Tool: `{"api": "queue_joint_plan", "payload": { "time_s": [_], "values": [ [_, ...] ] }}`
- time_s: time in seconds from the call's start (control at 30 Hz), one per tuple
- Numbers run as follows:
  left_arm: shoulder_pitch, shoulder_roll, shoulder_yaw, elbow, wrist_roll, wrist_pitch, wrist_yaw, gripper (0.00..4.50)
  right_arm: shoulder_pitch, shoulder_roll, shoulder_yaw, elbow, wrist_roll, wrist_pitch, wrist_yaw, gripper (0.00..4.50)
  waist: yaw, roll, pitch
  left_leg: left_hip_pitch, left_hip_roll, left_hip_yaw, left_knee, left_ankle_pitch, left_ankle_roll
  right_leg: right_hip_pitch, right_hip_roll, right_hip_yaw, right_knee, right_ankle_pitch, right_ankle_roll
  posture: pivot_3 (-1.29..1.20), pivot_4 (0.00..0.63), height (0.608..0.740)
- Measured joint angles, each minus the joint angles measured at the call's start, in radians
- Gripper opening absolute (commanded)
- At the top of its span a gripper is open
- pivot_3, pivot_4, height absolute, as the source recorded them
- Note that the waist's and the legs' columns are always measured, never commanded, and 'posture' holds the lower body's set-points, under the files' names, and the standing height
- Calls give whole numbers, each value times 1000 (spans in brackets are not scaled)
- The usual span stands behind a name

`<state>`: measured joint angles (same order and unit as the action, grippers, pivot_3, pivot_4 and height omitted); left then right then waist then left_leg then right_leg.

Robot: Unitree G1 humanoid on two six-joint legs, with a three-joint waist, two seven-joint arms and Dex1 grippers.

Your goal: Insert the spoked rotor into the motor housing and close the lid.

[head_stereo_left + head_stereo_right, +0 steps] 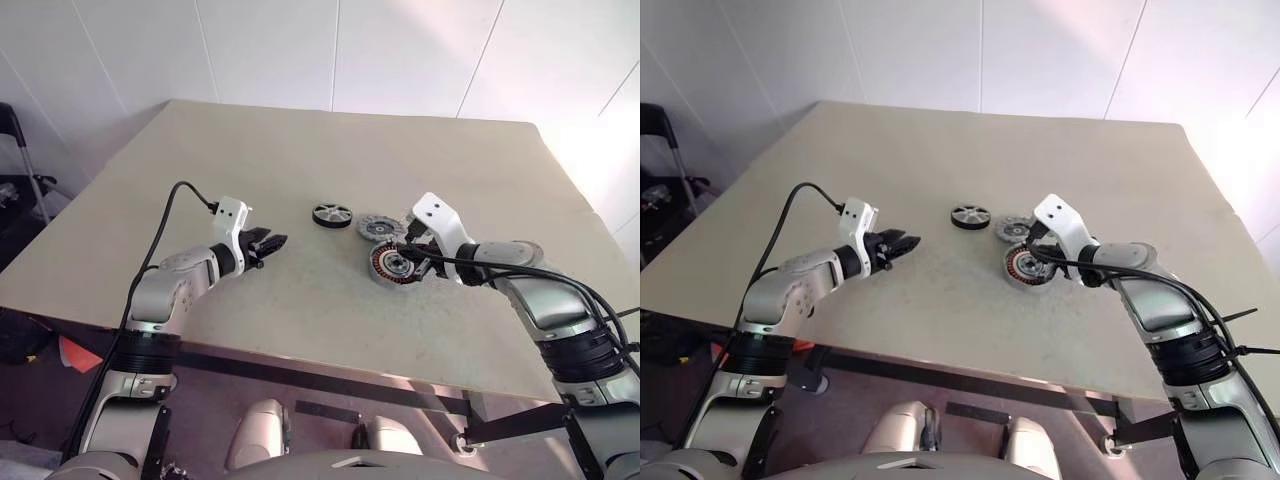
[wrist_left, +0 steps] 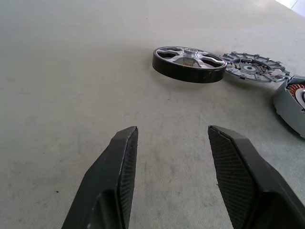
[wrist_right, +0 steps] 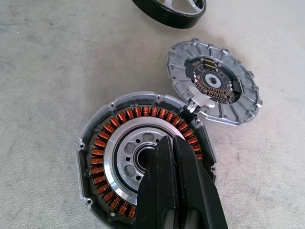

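Right wrist view: motor housing empty, coils exposed; right gripper clenched, grasping nothing, poised over its hub. Lid lies touching the housing rim. Spoked rotor flat on table, uninserted. Left gripper spread, empty. Insertion and closing remain.

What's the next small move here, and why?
Probably ease the left gripper forward to straddle the spoked rotor. Its fingers stand open with nothing between them, and the rotor lies flat on the table just ahead, not yet inserted. The right gripper, shut, sits over the motor housing, whose coil ring is bare; the lid lies beside it.
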<state>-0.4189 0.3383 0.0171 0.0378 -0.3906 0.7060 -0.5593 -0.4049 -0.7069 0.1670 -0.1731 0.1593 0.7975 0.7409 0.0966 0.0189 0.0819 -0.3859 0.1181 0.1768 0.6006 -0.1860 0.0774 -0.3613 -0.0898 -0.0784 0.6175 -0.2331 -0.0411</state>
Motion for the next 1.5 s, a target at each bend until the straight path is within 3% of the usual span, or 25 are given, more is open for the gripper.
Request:
{"api": "queue_joint_plan", "payload": {
  "time_s": [0.5, 0.8, 1.07, 1.3, 1.5],
  "values": [
    [-1, 4, 0, -1, -1, 4, 0, 2466, 65, 9, 4, 46, -1, -57, -2, 22, 0, -3, -2, 10, 0, 0, -1, -1, 0, 12, 0, 0, -8, -4, 8, 0, 0, 740],
    [-1, 1, 0, -1, -2, 4, 1, 2466, -9, -23, -19, -15, 2, -7, 9, 22, 0, -3, -2, 4, 0, 0, -5, -1, 0, 5, 1, -1, -8, 0, 0, 0, 0, 740],
    [-1, 2, 0, -1, -2, 4, 1, 2466, 45, -21, -16, -8, 0, -6, 18, 22, 2, -3, -2, -3, 0, 0, -5, -2, 1, -1, 1, -1, -9, 0, 0, 0, 0, 740],
    [0, 4, 1, -1, -2, 4, 1, 2466, 67, 11, -5, 67, -3, -66, -5, 22, -1, -4, -3, 14, 0, 0, -5, -2, 0, 14, 1, -1, -10, -5, 8, 0, 0, 740],
    [0, 4, 2, 0, -1, 3, 1, 2466, 40, 11, 1, 78, -3, -43, -6, 22, -1, -3, -3, 13, 0, 0, -5, -1, -1, 13, 1, 0, -11, -5, 8, 0, 0, 740]
  ]
}}
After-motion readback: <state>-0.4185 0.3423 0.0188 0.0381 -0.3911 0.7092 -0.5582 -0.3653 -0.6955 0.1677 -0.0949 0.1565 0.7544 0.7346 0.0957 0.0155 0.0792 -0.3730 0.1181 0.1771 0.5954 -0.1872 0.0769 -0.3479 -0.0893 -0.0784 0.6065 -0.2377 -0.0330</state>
